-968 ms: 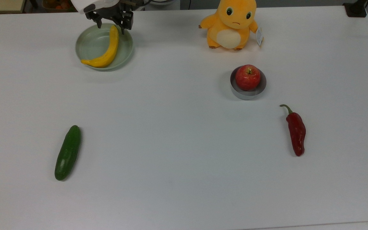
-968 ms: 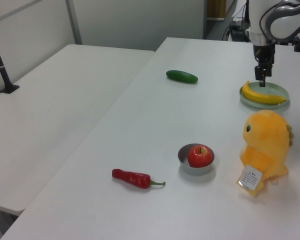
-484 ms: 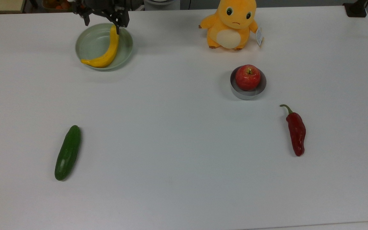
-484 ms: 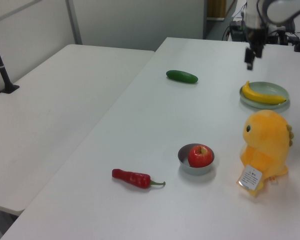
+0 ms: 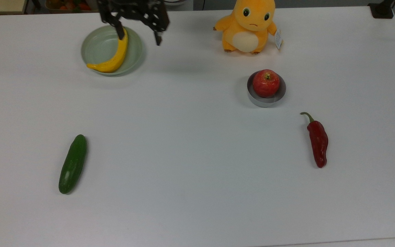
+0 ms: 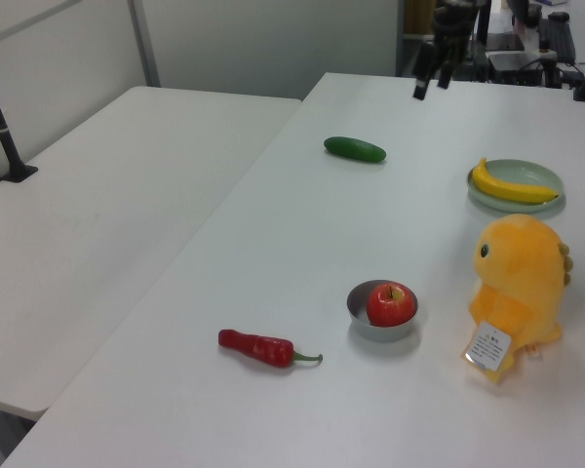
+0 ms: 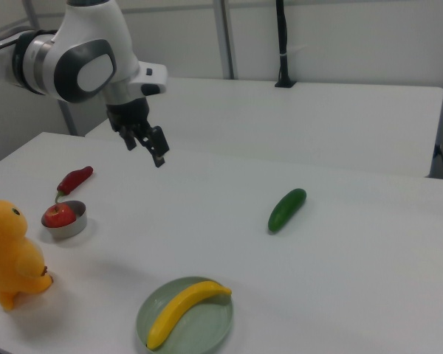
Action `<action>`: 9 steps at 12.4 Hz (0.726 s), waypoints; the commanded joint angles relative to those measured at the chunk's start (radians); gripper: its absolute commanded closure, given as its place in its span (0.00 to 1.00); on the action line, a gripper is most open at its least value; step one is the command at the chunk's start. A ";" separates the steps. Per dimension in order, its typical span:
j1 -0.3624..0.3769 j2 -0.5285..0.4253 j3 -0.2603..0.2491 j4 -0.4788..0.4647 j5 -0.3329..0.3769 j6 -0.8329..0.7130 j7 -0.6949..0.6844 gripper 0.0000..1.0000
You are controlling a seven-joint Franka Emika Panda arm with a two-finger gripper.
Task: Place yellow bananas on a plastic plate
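Note:
The curved yellow banana (image 5: 113, 56) (image 6: 512, 185) (image 7: 184, 310) lies inside the pale green plate (image 5: 96, 44) (image 6: 546, 174) (image 7: 207, 332) at the back of the table, with one end on the rim. My gripper (image 5: 138, 36) (image 6: 431, 83) (image 7: 144, 150) hangs high above the table, open, with nothing between its fingers. In the left view it is up and to the left of the plate, well apart from the banana. In the top view one finger overlaps the banana's upper end.
A dark green cucumber (image 5: 72, 164) (image 6: 355, 148) lies apart from the plate. A red apple (image 5: 266, 83) sits in a grey metal dish (image 5: 264, 101), a red pepper (image 5: 317, 140) beside it. An orange plush toy (image 5: 247, 24) stands at the back.
My gripper has lifted off the plate and moved up and away from it, toward the top view's right. The banana has stayed in the plate.

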 commanded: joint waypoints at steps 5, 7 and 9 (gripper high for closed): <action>0.106 0.104 0.085 0.037 -0.063 -0.061 0.014 0.00; 0.172 0.100 0.060 0.017 -0.063 -0.064 0.012 0.00; 0.210 0.089 0.001 0.017 -0.063 -0.072 0.011 0.00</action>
